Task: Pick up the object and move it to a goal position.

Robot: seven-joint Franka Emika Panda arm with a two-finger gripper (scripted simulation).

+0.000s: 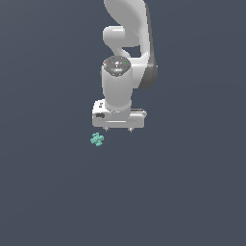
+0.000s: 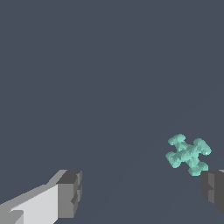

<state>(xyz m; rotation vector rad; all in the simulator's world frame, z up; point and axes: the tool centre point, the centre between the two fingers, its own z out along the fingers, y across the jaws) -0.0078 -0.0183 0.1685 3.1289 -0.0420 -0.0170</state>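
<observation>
The object is a tiny teal-green, lumpy cross-like piece lying on the dark grey floor. It also shows in the wrist view. My gripper hangs above the floor, a little toward the exterior view's right of the object and apart from it. Its jaws stand wide open and hold nothing. In the wrist view the gripper shows two dark fingertips, and the object lies close beside the other fingertip, not between the two.
The white arm rises behind the gripper toward the top of the exterior view. The dark grey floor spreads all around.
</observation>
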